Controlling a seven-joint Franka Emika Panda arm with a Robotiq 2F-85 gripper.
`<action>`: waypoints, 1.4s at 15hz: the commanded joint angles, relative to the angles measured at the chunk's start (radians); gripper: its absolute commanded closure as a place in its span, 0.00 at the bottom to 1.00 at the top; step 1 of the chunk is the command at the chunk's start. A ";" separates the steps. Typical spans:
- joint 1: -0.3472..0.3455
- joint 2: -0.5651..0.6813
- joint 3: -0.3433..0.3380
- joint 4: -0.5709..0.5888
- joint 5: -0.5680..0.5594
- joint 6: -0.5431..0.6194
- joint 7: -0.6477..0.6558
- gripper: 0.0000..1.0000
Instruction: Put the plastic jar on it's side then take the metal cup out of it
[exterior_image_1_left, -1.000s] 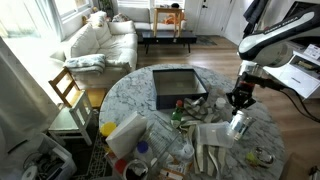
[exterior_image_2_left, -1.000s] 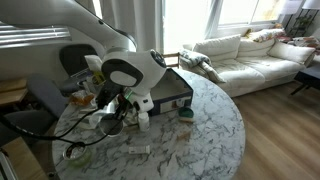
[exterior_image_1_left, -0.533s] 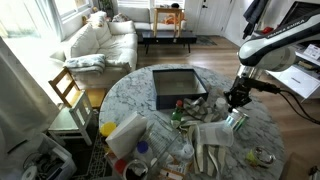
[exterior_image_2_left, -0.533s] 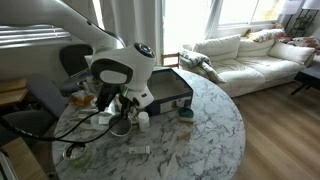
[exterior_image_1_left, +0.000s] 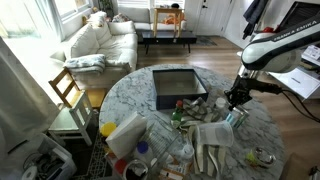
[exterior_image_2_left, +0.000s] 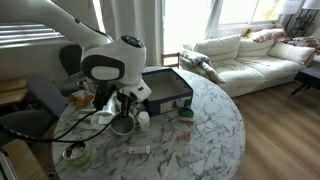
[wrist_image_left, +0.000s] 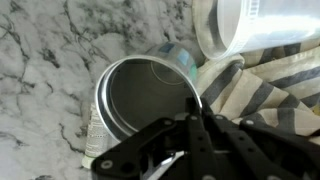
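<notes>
The metal cup (wrist_image_left: 140, 100) is a shiny silver round cup with a dark inside, tilted over the marble table in the wrist view. My gripper (wrist_image_left: 190, 118) is shut on the metal cup's rim, one finger inside and one outside. The plastic jar (wrist_image_left: 265, 25) lies on its side just beyond the cup, its clear wall at the top right of the wrist view. In both exterior views the gripper (exterior_image_1_left: 233, 101) (exterior_image_2_left: 126, 108) hangs straight above the cup (exterior_image_1_left: 233, 116) (exterior_image_2_left: 122, 125).
A striped cloth (wrist_image_left: 272, 90) lies beside the cup and under the jar. A dark tray (exterior_image_1_left: 178, 88) sits mid-table. A white jug with yellow (exterior_image_1_left: 125, 135), a small green bottle (exterior_image_1_left: 178, 118) and a flat tin (exterior_image_1_left: 262, 157) crowd the near side. The table edge (exterior_image_1_left: 275, 120) is close.
The arm has shifted a little across the table with the cup in its grip, away from the table edge. The jaws have stayed shut.
</notes>
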 joint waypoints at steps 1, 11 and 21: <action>0.014 -0.037 0.014 -0.075 -0.044 0.090 -0.003 0.99; 0.044 -0.111 0.036 -0.169 -0.237 0.201 0.078 0.99; 0.048 -0.138 0.054 -0.228 -0.376 0.251 0.171 0.99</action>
